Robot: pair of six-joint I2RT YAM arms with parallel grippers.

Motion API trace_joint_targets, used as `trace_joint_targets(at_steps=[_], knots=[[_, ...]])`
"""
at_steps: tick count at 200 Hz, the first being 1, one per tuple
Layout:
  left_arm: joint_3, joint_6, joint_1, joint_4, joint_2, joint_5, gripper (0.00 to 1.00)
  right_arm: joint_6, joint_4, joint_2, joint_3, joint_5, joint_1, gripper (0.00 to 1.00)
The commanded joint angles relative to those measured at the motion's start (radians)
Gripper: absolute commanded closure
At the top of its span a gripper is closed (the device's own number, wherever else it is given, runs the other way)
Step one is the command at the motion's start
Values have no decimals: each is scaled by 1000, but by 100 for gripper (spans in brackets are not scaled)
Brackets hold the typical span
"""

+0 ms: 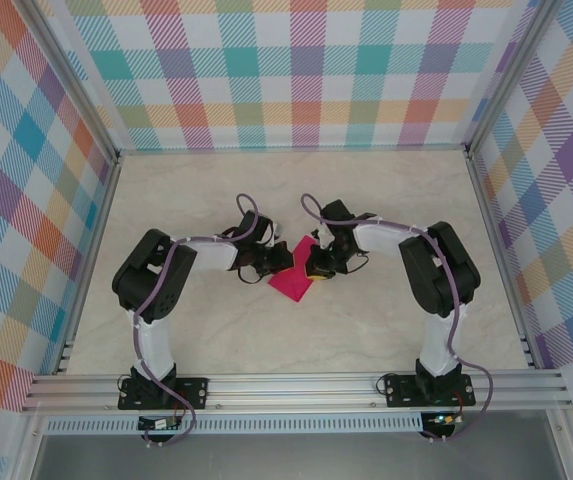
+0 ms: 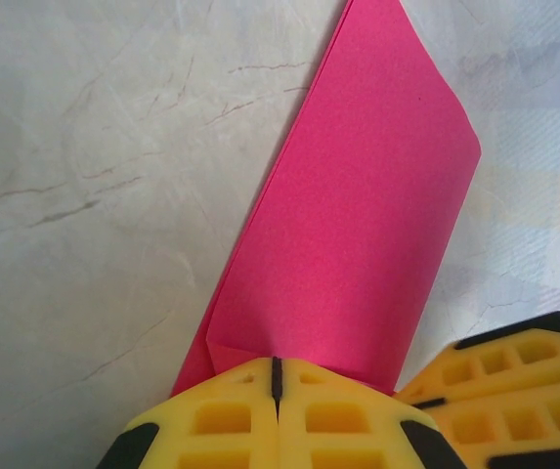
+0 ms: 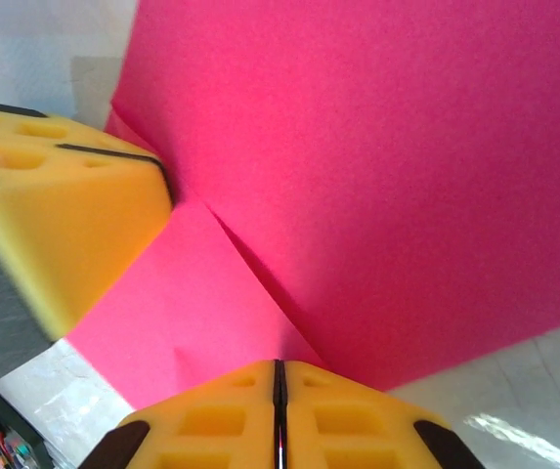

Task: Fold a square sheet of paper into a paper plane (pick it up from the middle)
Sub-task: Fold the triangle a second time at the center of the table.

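The square sheet of paper is magenta-pink and lies folded in layers on the table between my two grippers. In the left wrist view the paper is a long slanted band running up from my left gripper, whose jaws are shut on its near edge. The right gripper's yellow fingers sit close at the lower right. In the right wrist view a large flap of the paper overlaps a lower layer along a diagonal crease. My right gripper is slightly open near that edge, with the left gripper's fingers pressing alongside. From above, left gripper and right gripper face each other.
The pale marbled table stretches behind and to both sides of the paper. Checked walls close off the back and sides. An aluminium rail with both arm bases runs along the near edge.
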Motion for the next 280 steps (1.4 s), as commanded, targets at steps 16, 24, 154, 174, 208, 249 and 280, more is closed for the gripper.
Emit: trace_joint_targets(at_steps=[16,24,154,174,208,249,280], knots=[[-64,9,-9,-87,37,-105,100,100,58,-104,-52,-24,56,88],[-66,8,-9,-87,37,-106,100,121,70,-109,-57,-21,71,88],[-72,6,-9,-101,39,-137,100,188,118,-9,-60,45,169,89],[-72,3,-9,-102,41,-138,100,182,113,1,-60,47,171,89],[-71,6,-10,-111,41,-148,100,165,90,8,-59,65,171,89],[-72,3,-10,-109,44,-151,100,155,83,29,-61,59,170,89],[-75,3,-9,-113,44,-158,100,150,75,33,-66,70,170,89]])
